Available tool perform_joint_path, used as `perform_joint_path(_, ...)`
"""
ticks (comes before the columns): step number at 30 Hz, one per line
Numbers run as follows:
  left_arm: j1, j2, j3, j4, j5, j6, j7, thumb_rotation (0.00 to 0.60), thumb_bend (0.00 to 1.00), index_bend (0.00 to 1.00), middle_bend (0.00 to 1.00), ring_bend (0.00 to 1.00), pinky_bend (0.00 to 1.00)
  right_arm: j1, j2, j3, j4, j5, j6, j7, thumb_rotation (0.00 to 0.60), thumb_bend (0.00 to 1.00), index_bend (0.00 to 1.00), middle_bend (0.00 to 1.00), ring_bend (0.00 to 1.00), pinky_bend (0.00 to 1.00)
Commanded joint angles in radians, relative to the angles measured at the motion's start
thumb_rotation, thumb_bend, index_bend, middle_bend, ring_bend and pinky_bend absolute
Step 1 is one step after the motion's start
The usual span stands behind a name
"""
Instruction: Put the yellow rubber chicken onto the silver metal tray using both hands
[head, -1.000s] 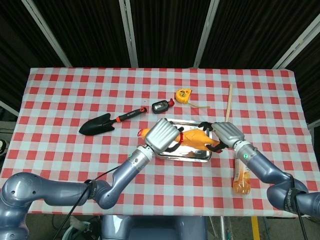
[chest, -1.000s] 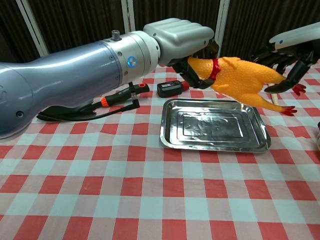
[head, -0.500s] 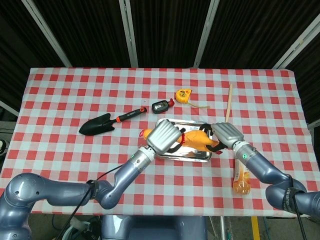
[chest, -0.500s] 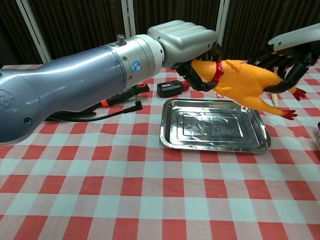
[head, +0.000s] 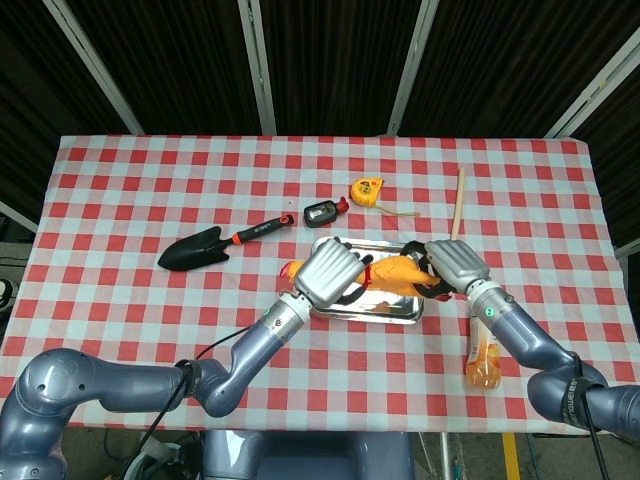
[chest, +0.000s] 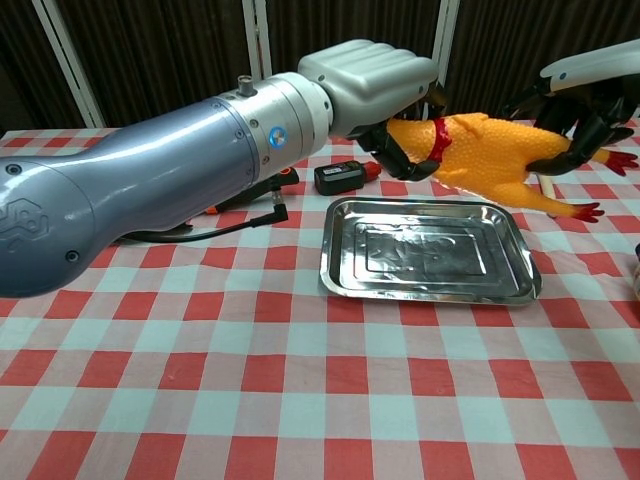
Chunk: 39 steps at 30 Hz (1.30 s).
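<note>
Since half a second ago the yellow rubber chicken (chest: 490, 155) has levelled out a little, its tail end and feet lifted higher at the right while both hands keep their hold.

Farthest left on the red-and-white checked tablecloth (head: 130, 210) lies a black garden trowel (head: 222, 241) with a black and orange handle. Next comes the left hand (chest: 372, 80), its dark fingers (chest: 395, 158) wrapped around the chicken's head and neck just by the red collar. Behind it a small black device (chest: 340, 176) rests on the cloth, with a yellow tape measure (head: 367, 189) further back.

The chicken hangs in the air above the silver metal tray (chest: 425, 250), not touching it, its body lying roughly across the tray's far edge. The right hand (chest: 588, 95) grips the tail end, fingers closed about the rump with the red feet sticking out beyond.

Rightward, a wooden stick (head: 457, 205) lies beyond the tray and an orange bottle (head: 483, 360) lies near the table's front edge.
</note>
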Motion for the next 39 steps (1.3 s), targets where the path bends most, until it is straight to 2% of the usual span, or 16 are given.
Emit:
perform_joint_path(1,0.002,-0.002,-0.002,0.005,0.003,-0.002,-0.005,0.600,0.55,0.58,0.62,0.54,0.60,-0.004,-0.001,-0.001,-0.001,-0.003,0.010,-0.007,0.600,1.00,1.00,0.87,0.91,0.96)
perform_joint_path(8,0.006,-0.002,-0.004,0.007,0.009,-0.007,-0.008,0.600,0.55,0.58,0.62,0.54,0.60,-0.013,-0.003,0.000,-0.004,-0.009,0.022,-0.011,0.600,1.00,1.00,0.89,0.92,0.97)
perform_joint_path(10,0.008,-0.001,-0.004,0.007,0.010,-0.008,-0.009,0.600,0.55,0.58,0.62,0.54,0.61,-0.017,-0.004,0.000,-0.005,-0.016,0.029,-0.012,0.600,1.00,1.00,0.89,0.91,0.96)
perform_joint_path(11,0.010,0.000,-0.003,0.007,0.012,-0.007,-0.010,0.600,0.55,0.58,0.62,0.54,0.61,-0.020,-0.002,0.000,-0.008,-0.021,0.033,-0.011,0.600,1.00,0.96,0.87,0.87,0.95)
perform_joint_path(13,0.013,0.001,-0.002,0.008,0.015,-0.007,-0.014,0.600,0.55,0.58,0.62,0.54,0.61,-0.025,0.003,0.001,-0.012,-0.036,0.033,-0.007,0.600,1.00,0.82,0.78,0.75,0.87)
perform_joint_path(14,0.014,0.001,-0.002,0.008,0.017,-0.006,-0.015,0.600,0.55,0.58,0.62,0.54,0.60,-0.028,0.007,0.001,-0.013,-0.046,0.032,-0.002,0.600,0.97,0.69,0.70,0.66,0.80)
perform_joint_path(15,0.016,0.001,-0.001,0.009,0.018,-0.007,-0.016,0.600,0.55,0.58,0.62,0.54,0.60,-0.031,0.010,0.001,-0.014,-0.058,0.032,0.002,0.600,0.91,0.57,0.62,0.57,0.70)
perform_joint_path(16,0.017,0.003,0.000,0.009,0.020,-0.007,-0.017,0.600,0.55,0.58,0.62,0.54,0.60,-0.036,0.013,0.001,-0.013,-0.075,0.033,0.007,0.600,0.84,0.49,0.56,0.51,0.63)
perform_joint_path(18,0.020,0.005,0.001,0.008,0.024,-0.008,-0.020,0.600,0.55,0.58,0.62,0.54,0.60,-0.043,0.016,0.000,-0.010,-0.100,0.032,0.016,0.600,0.61,0.26,0.38,0.32,0.43)
perform_joint_path(19,0.021,0.006,0.002,0.007,0.025,-0.008,-0.020,0.600,0.55,0.58,0.62,0.54,0.60,-0.045,0.018,-0.002,-0.008,-0.108,0.028,0.017,0.600,0.54,0.19,0.33,0.27,0.39)
perform_joint_path(21,0.024,0.008,0.002,0.006,0.029,-0.008,-0.024,0.600,0.55,0.58,0.62,0.54,0.60,-0.047,0.025,-0.004,-0.008,-0.115,0.017,0.024,0.600,0.38,0.03,0.14,0.12,0.28)
perform_joint_path(23,0.027,0.010,0.002,0.003,0.034,-0.006,-0.029,0.600,0.55,0.58,0.62,0.54,0.60,-0.049,0.030,-0.004,-0.007,-0.117,0.011,0.031,0.600,0.29,0.00,0.03,0.03,0.22)
perform_joint_path(24,0.030,0.011,0.002,0.001,0.038,-0.004,-0.034,0.600,0.55,0.58,0.62,0.54,0.60,-0.052,0.031,-0.004,-0.006,-0.121,0.015,0.033,0.600,0.26,0.00,0.01,0.01,0.20)
perform_joint_path(29,0.048,0.017,0.013,-0.005,0.056,0.001,-0.059,0.600,0.55,0.57,0.62,0.54,0.60,-0.071,0.039,-0.008,-0.006,-0.135,0.043,0.025,0.600,0.24,0.00,0.00,0.00,0.14)
perform_joint_path(39,0.093,0.039,0.039,-0.013,0.105,0.014,-0.124,0.600,0.55,0.57,0.62,0.54,0.60,-0.102,0.066,-0.030,0.010,-0.127,0.081,-0.029,0.600,0.24,0.00,0.00,0.00,0.12)
